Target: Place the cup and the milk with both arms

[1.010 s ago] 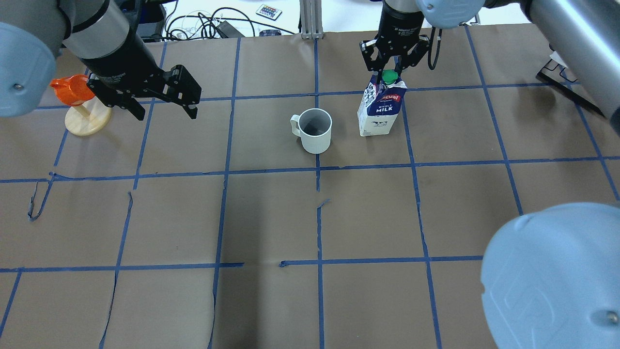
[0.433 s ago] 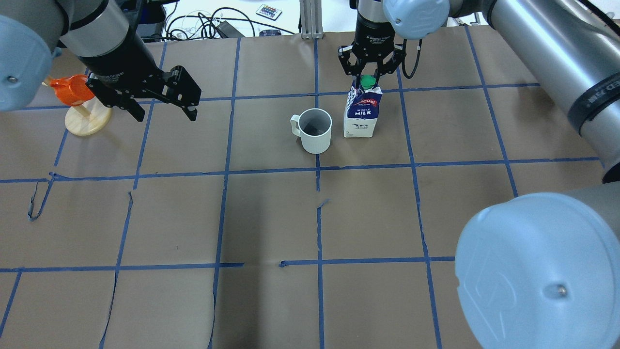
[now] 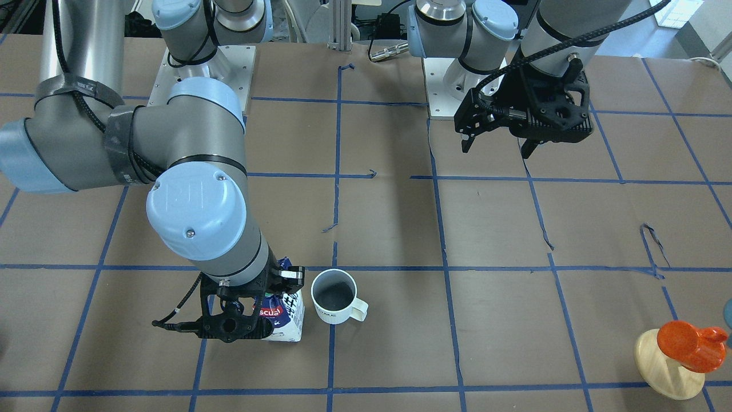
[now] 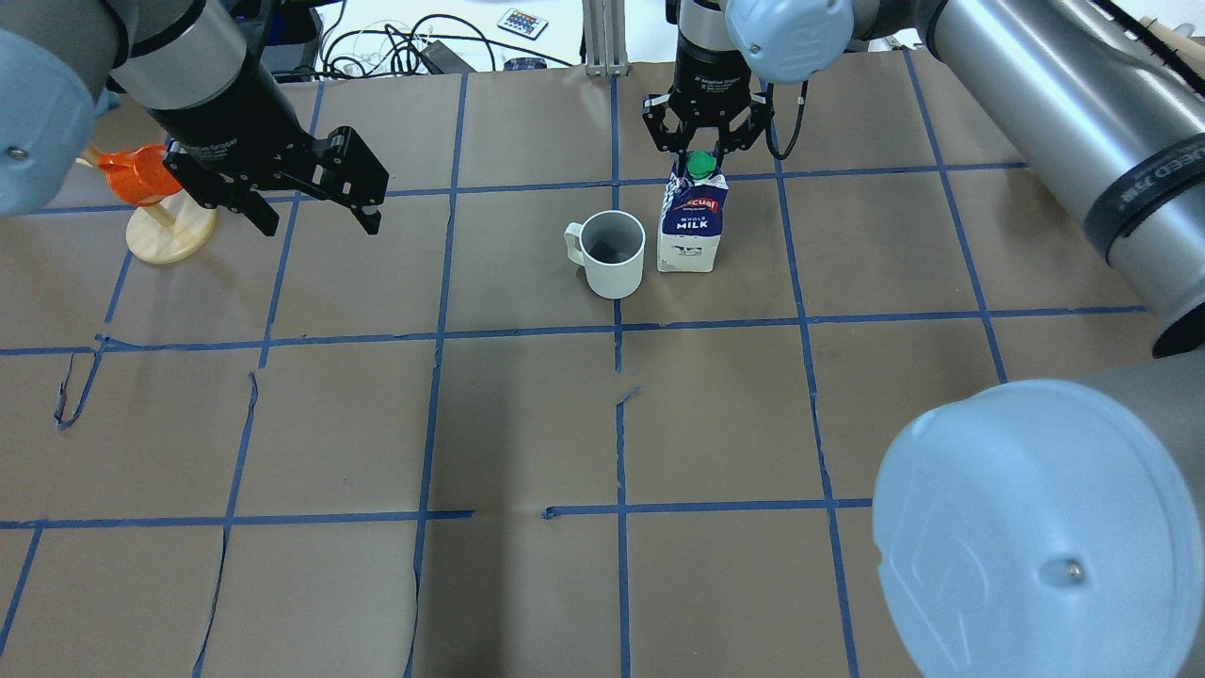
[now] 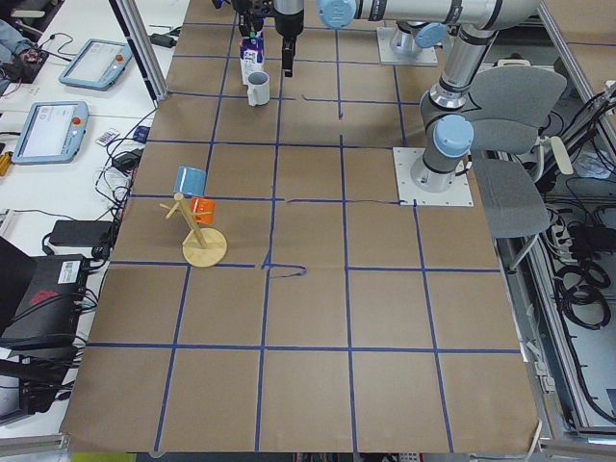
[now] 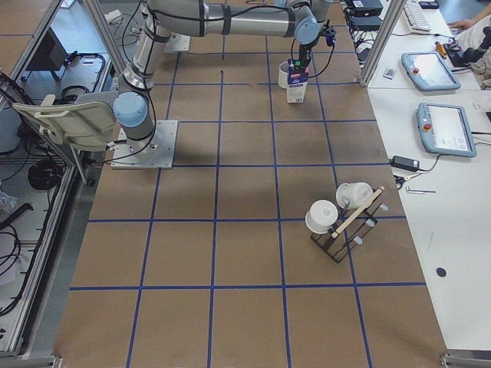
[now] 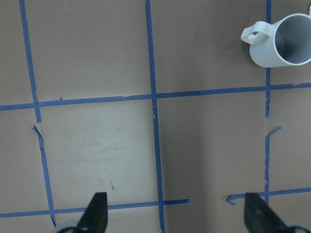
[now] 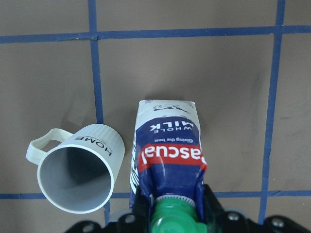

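Observation:
The white cup (image 4: 612,254) stands upright near the table's middle, its handle to the left in the overhead view. It also shows in the front view (image 3: 334,297) and both wrist views (image 7: 286,41) (image 8: 77,177). The milk (image 4: 692,231) is upright just right of the cup, very close to it (image 8: 167,141). I cannot tell if its base rests on the table. My right gripper (image 4: 698,155) is shut on the milk's gabled top by the green cap. My left gripper (image 4: 320,224) is open and empty, hovering far left of the cup (image 3: 494,150).
A wooden mug stand with an orange cup (image 4: 155,202) stands at the far left beside my left arm. A black rack with white cups (image 6: 341,218) stands near the right end. Cables (image 4: 395,42) lie beyond the far edge. Brown paper with blue tape grid covers the table (image 4: 527,424).
My right gripper has carried the milk leftward, from about a cup's width away to right beside the cup. My left gripper has stayed nearly still and open.

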`<action>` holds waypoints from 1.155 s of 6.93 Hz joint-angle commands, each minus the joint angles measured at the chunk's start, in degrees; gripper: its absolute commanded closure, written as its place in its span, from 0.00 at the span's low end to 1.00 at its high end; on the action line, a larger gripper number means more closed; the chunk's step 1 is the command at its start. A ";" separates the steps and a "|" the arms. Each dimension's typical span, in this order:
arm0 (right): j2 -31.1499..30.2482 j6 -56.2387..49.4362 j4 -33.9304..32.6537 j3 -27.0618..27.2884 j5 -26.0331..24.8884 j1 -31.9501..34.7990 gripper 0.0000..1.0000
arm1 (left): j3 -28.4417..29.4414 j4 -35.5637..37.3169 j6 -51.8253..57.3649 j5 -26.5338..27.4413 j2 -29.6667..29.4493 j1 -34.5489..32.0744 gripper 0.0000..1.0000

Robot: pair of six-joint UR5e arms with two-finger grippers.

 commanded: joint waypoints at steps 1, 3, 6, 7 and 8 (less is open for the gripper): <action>0.08 0.82 0.09 0.00 0.07 0.32 0.85 | 0.09 -0.29 -0.33 0.02 0.00 -0.05 0.00; 0.17 3.52 0.18 -0.09 1.37 1.02 0.83 | 0.09 -0.73 -0.33 -0.07 0.08 -0.05 0.00; 0.26 1.89 -0.08 0.26 1.39 1.20 0.13 | 0.09 -0.65 -0.33 -0.33 0.00 0.13 0.00; 0.35 -1.17 -0.08 0.43 0.78 1.11 0.07 | 0.09 -0.65 -0.42 -0.33 0.00 0.21 0.00; 0.43 -1.81 -0.08 0.44 -0.01 1.11 0.00 | 0.00 -0.73 -0.42 -0.25 0.00 0.22 0.00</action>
